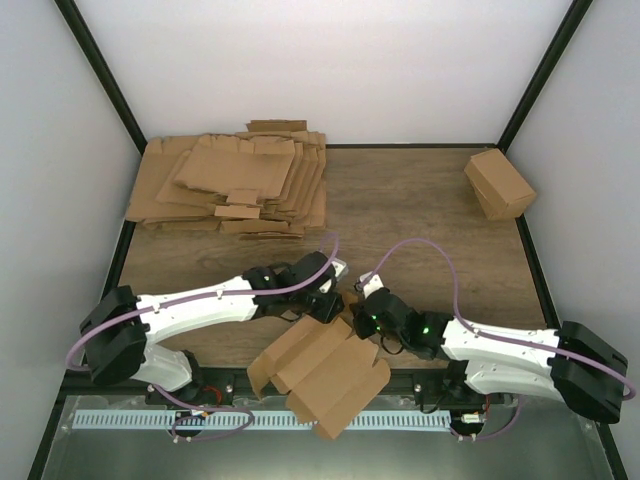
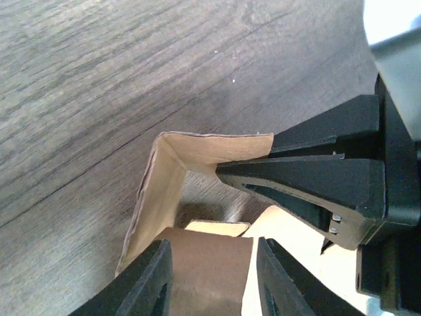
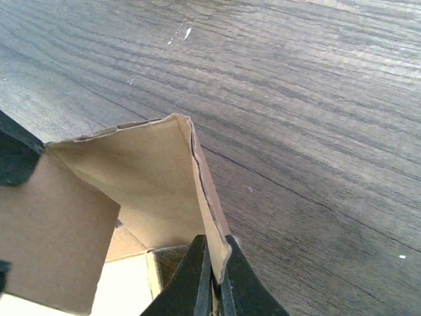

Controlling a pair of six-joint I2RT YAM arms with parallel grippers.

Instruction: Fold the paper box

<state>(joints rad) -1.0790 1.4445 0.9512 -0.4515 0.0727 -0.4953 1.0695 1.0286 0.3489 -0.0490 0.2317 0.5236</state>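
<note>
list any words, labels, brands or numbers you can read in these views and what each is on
None: no view shows readable text.
The paper box, the pile of sheets, the folded carton and the table are plain and unprinted.
The left arm and right arm show no legible marking.

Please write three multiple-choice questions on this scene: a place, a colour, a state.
1. Where does the closed cardboard cuboid stand?
A) at the table's far right corner
B) at the near left corner
C) on the sheet pile

2. What colour are the arm cables?
A) green
B) purple
C) yellow

3. What is the right gripper doing?
A) hanging open
B) shut on the paper box's edge
C) shut on a cable

Key:
1A: it sits far right in the top view.
2B: both loops look purple.
3B: its wrist view shows the cardboard wall pinched.
</note>
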